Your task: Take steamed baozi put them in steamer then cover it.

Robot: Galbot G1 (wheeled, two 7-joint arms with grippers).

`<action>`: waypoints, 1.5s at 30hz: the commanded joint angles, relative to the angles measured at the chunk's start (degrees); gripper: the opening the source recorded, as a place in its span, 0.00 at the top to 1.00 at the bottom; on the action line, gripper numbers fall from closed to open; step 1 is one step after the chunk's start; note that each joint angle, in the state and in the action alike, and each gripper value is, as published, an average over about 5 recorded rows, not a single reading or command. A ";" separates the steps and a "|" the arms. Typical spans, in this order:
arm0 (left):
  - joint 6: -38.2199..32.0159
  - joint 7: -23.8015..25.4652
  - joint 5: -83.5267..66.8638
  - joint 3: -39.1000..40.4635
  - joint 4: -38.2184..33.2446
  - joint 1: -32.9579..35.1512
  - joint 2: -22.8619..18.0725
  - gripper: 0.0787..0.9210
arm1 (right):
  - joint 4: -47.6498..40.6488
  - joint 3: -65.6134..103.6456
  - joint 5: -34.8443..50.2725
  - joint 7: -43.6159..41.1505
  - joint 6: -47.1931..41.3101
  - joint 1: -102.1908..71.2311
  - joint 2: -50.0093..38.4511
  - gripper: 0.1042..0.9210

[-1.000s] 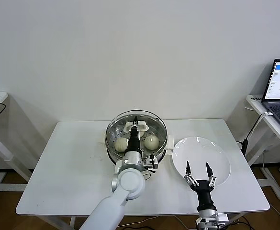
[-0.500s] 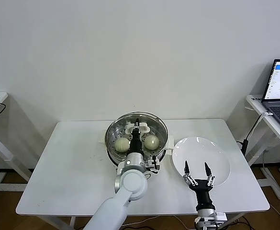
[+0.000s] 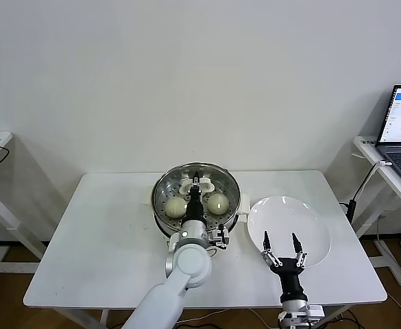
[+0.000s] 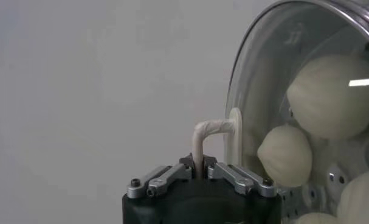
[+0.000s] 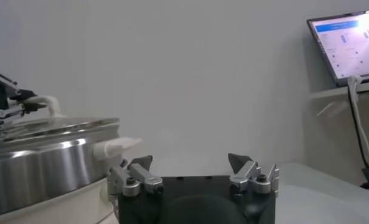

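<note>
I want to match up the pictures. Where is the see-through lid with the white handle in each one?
Head view: the glass lid sits over the steamer at table centre, its handle pinched by the left gripper.
Left wrist view: lid edge-on, buns behind the glass.
Right wrist view: only its white handle shows above the steamer.
Shared landmark: the white handle.

Even, bright, diffuse indoor light; the white wall (image 3: 186,75) shows no hotspots. Soft shadows fall on the wall behind the table (image 3: 83,226). The steamer (image 3: 160,199) rim carries small specular highlights, and the glass lid (image 4: 257,79) a faint sheen with one bright streak over a baozi (image 4: 333,97). In both wrist views the nearest gripper bodies appear dark and slightly soft.
</note>
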 commanded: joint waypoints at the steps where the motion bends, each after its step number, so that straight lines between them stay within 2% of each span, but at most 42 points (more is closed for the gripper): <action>1: -0.39 -0.22 0.06 -0.29 0.54 0.06 -0.10 0.87 | 0.06 -0.18 -0.22 -0.03 0.13 -0.01 0.02 0.12; 12: -2.22 -1.24 -0.03 -0.99 0.19 0.80 0.05 0.87 | -0.12 -0.06 -0.31 -0.07 0.39 -0.01 -0.16 0.12; 15: -2.38 -1.66 -0.16 -0.90 -2.08 1.88 0.70 0.83 | -0.35 -0.06 -0.30 -0.07 0.48 0.05 -0.27 0.12; 25: -1.44 -1.86 -1.79 0.77 -17.22 9.93 7.15 0.47 | -0.99 -0.58 -0.22 -0.08 0.52 0.55 -0.71 0.12; 31: -1.53 -2.50 -4.76 -1.60 -27.46 16.24 10.66 0.27 | -0.75 -0.94 -0.20 -0.06 0.50 0.61 -1.04 0.12; 34: -3.49 -5.54 -11.31 -5.66 -32.93 21.33 12.61 0.17 | 0.41 -0.71 -0.05 0.00 -0.04 0.38 -1.47 0.12; 39: -14.07 -16.47 -38.57 -18.64 -38.81 30.61 13.41 0.12 | 4.81 0.37 -0.40 0.01 -3.02 -0.82 -2.38 0.12; 42: -22.64 -17.74 -56.39 -27.45 -39.28 35.05 11.36 0.12 | 7.51 1.15 -1.20 -0.05 -5.26 -1.96 -2.92 0.12; 45: -29.59 -17.24 -65.89 -34.69 -36.50 37.06 8.39 0.12 | 9.85 1.71 -1.62 -0.10 -7.08 -2.73 -3.34 0.12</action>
